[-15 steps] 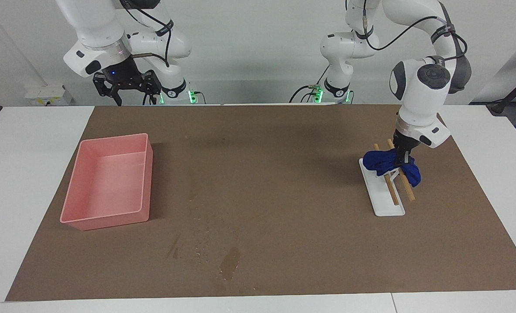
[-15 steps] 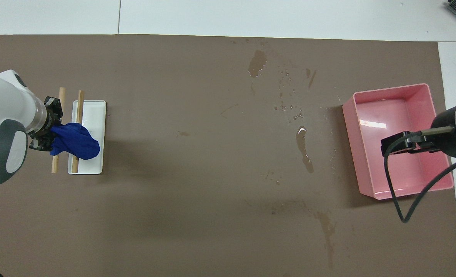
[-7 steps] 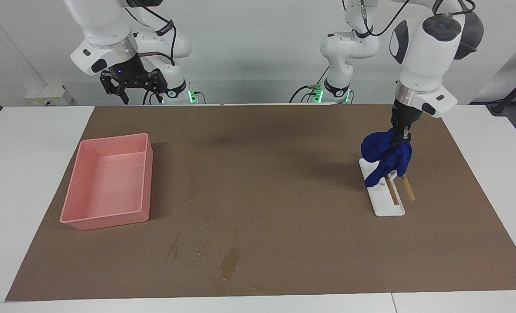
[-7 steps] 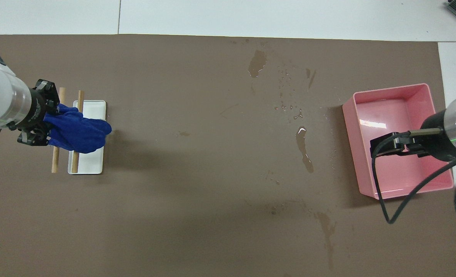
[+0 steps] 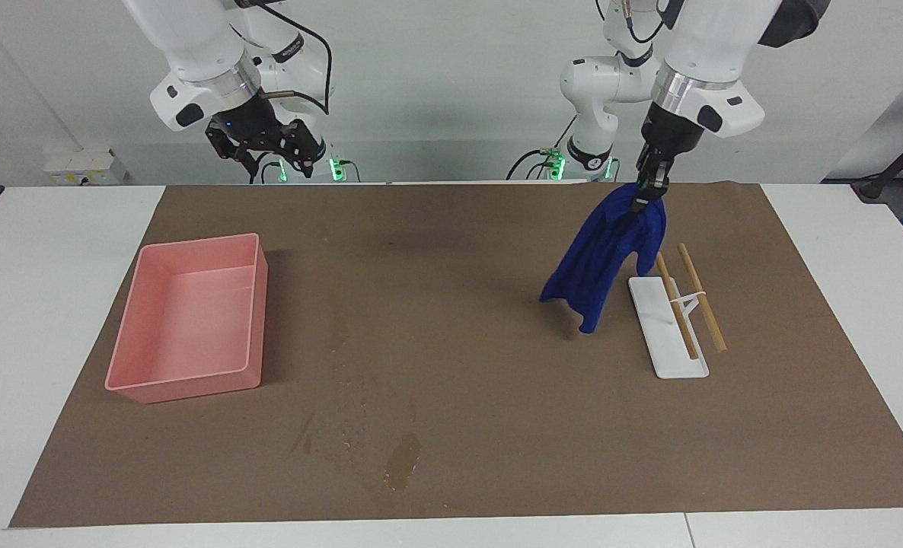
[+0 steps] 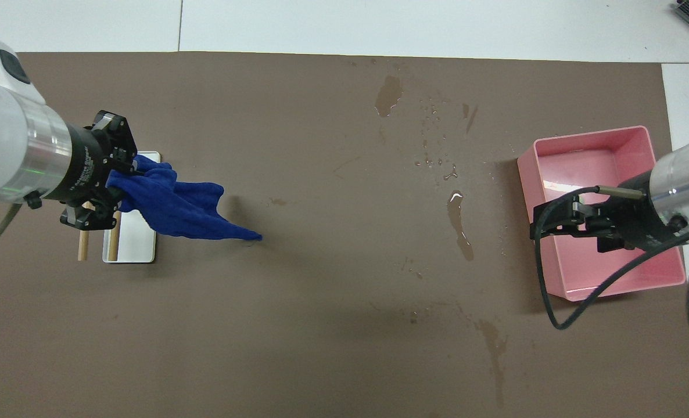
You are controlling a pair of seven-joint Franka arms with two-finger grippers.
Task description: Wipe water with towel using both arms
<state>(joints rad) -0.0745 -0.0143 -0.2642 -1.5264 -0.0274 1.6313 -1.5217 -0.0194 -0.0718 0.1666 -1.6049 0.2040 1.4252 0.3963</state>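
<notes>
Pinched in the left hand (image 5: 644, 190), the towel (image 5: 602, 260) has been lifted off its white rack (image 5: 668, 329) and hangs free, well apart from the water (image 5: 401, 462), unwiped; the right hand (image 5: 265, 148) is held spread.

Part of the white rack (image 6: 137, 251) under the towel (image 6: 179, 206); both arms' upper links out of frame.

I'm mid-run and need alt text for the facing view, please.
The left end effector is shut on the blue towel, which hangs in the air beside the white rack. The right end effector waits open, raised near the pink tray. Water marks the brown paper near the table edge farthest from the robots.
</notes>
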